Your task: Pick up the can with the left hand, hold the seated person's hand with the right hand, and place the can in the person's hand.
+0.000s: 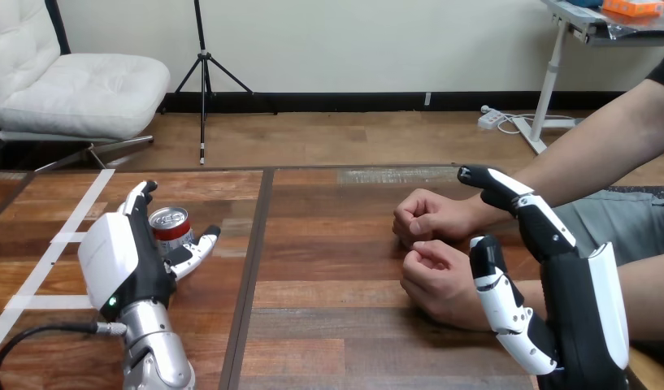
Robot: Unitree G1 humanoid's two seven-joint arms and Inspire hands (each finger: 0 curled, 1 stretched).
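A red and silver can (171, 228) stands upright on the wooden table (328, 268) at the left. My left hand (117, 262) is right beside it, open, with straight fingers (139, 197) behind the can and the thumb (197, 249) in front of it, so the can sits in the gap. The person's two hands rest on the table as loose fists, one farther (430, 215) and one nearer (436, 275). My right hand (584, 313) is open next to their wrists, one finger (507, 188) across the far wrist and the thumb (497, 291) by the near one; I cannot tell if they touch.
The person's forearms (605, 138) come in from the right edge. White tape stripes (64, 237) mark the table's left part. A dark seam (251, 268) runs down the tabletop between the can and the person's hands.
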